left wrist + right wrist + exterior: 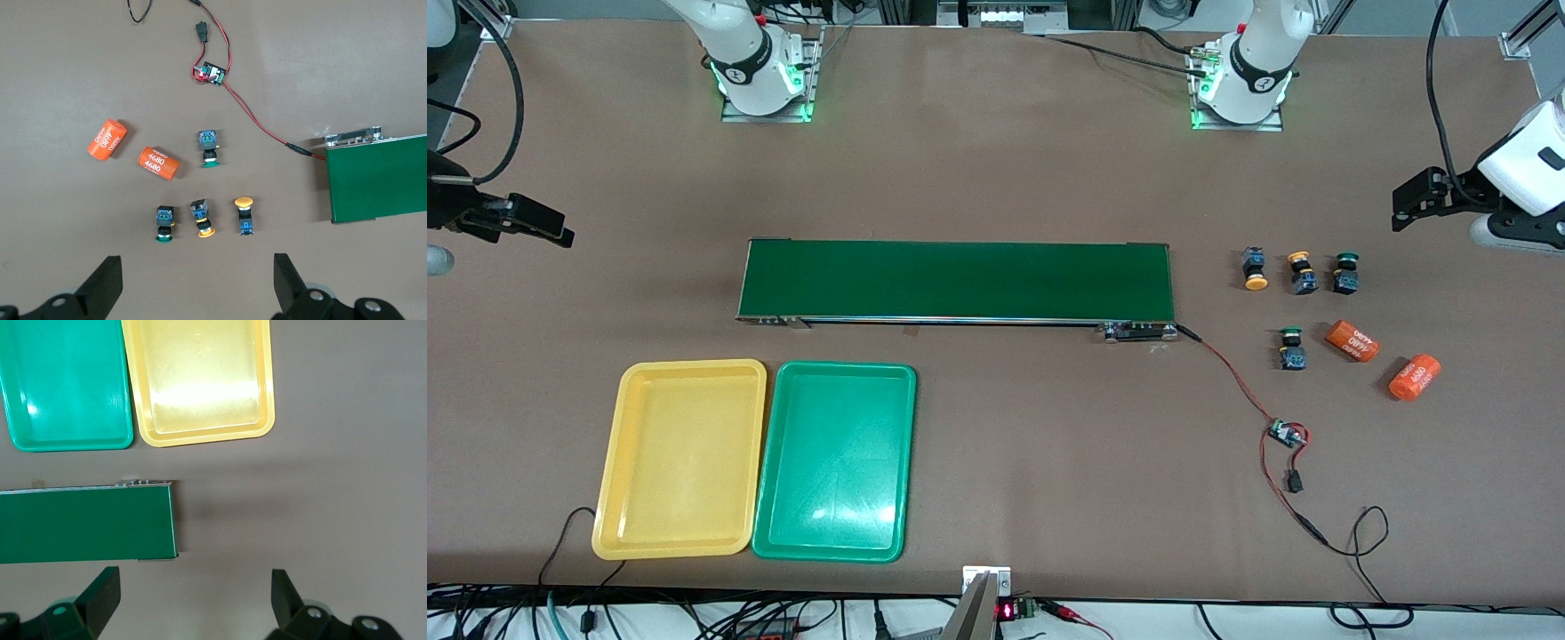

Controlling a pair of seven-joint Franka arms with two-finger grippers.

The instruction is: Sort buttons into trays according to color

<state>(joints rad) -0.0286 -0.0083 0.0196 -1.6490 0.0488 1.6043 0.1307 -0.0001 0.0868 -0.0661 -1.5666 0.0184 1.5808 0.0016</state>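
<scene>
Four buttons lie on the table at the left arm's end. Three make a row: a yellow-capped one (1255,269) (244,213), another yellow-capped one (1302,273) (201,218) and a green-capped one (1345,273) (163,223). A second green-capped one (1291,348) (210,147) lies nearer the front camera. The yellow tray (680,458) (200,380) and the green tray (836,462) (67,380) lie side by side, both empty. My left gripper (1416,200) (198,287) hangs open and empty over bare table beside the row. My right gripper (534,222) (193,600) hangs open and empty at the right arm's end.
A long dark-green conveyor belt (960,280) (377,177) (87,523) lies across the middle. Two orange cylinders (1352,341) (1414,377) lie beside the buttons. A small circuit board (1285,434) (212,72) with red and black wires runs from the conveyor's end.
</scene>
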